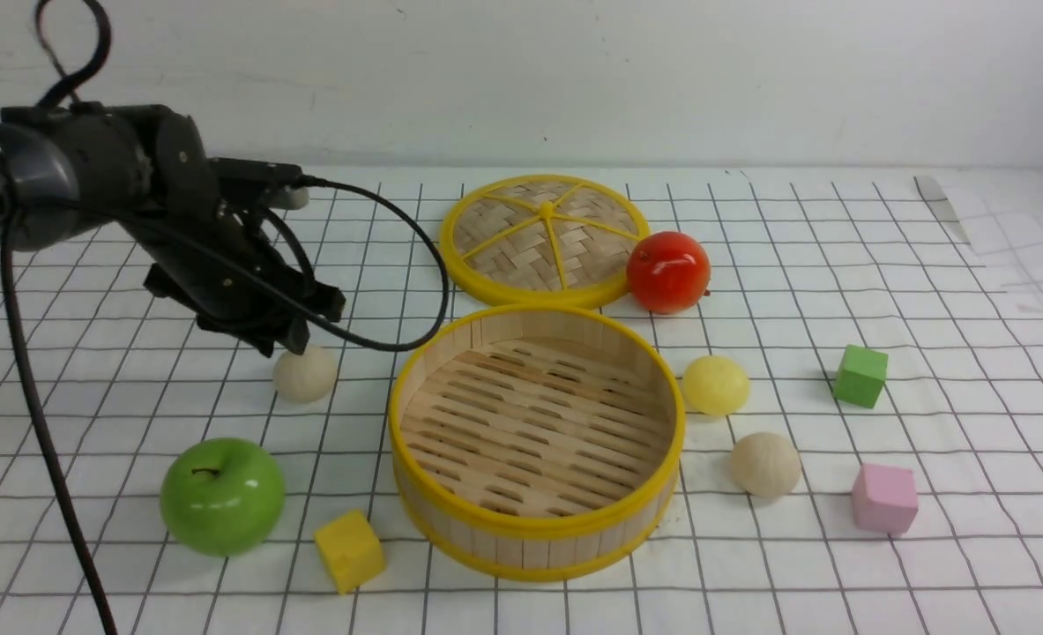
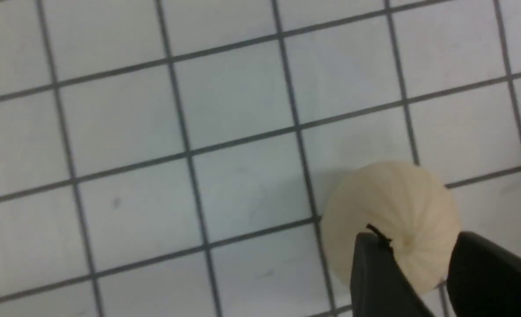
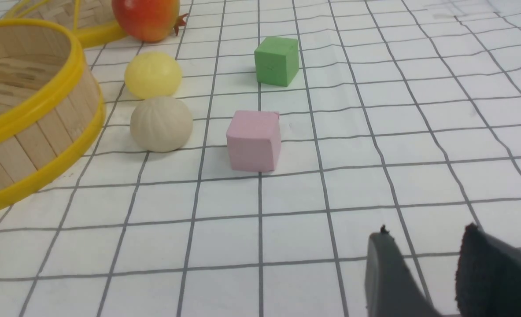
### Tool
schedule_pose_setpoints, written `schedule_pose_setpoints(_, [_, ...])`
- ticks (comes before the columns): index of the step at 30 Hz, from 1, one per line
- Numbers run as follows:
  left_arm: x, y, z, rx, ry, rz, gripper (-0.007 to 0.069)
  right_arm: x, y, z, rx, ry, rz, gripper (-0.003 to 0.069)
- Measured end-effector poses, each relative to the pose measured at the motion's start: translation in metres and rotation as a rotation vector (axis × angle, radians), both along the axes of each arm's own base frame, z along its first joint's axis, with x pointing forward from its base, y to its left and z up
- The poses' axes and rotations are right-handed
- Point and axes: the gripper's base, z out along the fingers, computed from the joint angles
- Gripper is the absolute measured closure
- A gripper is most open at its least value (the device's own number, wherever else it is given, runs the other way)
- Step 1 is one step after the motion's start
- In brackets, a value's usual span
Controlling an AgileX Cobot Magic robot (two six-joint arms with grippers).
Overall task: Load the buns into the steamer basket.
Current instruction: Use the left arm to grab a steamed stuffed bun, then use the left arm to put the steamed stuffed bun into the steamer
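Observation:
The steamer basket [image 1: 539, 529] stands empty mid-table, its wall [image 3: 44, 127] also in the right wrist view. One beige bun [image 1: 305, 374] lies on the cloth left of it. My left gripper [image 1: 287, 342] hovers just above that bun [image 2: 388, 207], open [image 2: 414, 237], its fingers straddling the bun's top without closing on it. A pale yellow bun [image 1: 715, 384] and a second beige bun [image 1: 765, 464] lie right of the basket. My right gripper [image 3: 426, 231] is open and empty over bare cloth, apart from the yellow bun [image 3: 153, 74] and the beige bun [image 3: 161, 124]; it is out of the front view.
The woven lid [image 1: 543, 238] lies behind the basket with a red fruit [image 1: 667, 272] against it. A green apple [image 1: 221, 496] and a yellow cube [image 1: 349, 550] sit front left. A green cube [image 1: 860, 376] and a pink cube [image 1: 884, 498] sit right.

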Motion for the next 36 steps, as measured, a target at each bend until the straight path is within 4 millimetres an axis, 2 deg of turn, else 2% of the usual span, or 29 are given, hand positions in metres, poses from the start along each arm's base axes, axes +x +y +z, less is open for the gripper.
schedule_pose_setpoints(6, [0.006,-0.002,-0.019,-0.026,0.021,0.069,0.0386,0.0,0.0,0.0,0.0,0.0,0.0,0.0419])
schedule_pose_setpoints(12, [0.008,-0.002,-0.024,-0.029,0.028,0.079,0.0389,0.0,0.0,0.0,0.0,0.0,0.0,0.0419])
schedule_pose_setpoints(16, [0.007,-0.002,-0.024,-0.029,0.035,0.079,0.0455,0.0,0.0,0.0,0.0,0.0,0.0,0.0419])
schedule_pose_setpoints(18, [0.007,-0.002,-0.024,-0.028,0.039,0.078,0.0517,0.0,0.0,0.0,0.0,0.0,0.0,0.0419])
schedule_pose_setpoints(20, [0.007,-0.002,-0.024,-0.028,0.04,0.077,0.061,0.0,0.0,0.0,0.0,0.0,0.0,0.0419])
schedule_pose_setpoints(24, [0.007,-0.003,-0.02,-0.031,0.042,0.076,0.0637,0.0,0.0,0.0,0.0,0.0,0.0,0.0419])
schedule_pose_setpoints(26, [0.006,-0.003,-0.014,-0.036,0.046,0.075,0.0637,0.0,0.0,0.0,0.0,0.0,0.0,0.0419])
schedule_pose_setpoints(30, [-0.008,-0.006,0.025,-0.109,0.028,0.076,0.0637,0.0,0.0,0.0,0.0,0.0,0.0,0.0419])
schedule_pose_setpoints(32, [-0.019,-0.015,0.053,-0.184,0.002,0.037,0.0637,0.0,0.0,0.0,0.0,0.0,0.0,0.0419])
schedule_pose_setpoints(36, [-0.04,-0.046,0.09,-0.314,-0.031,-0.066,0.0637,0.0,0.0,0.0,0.0,0.0,0.0,0.0419])
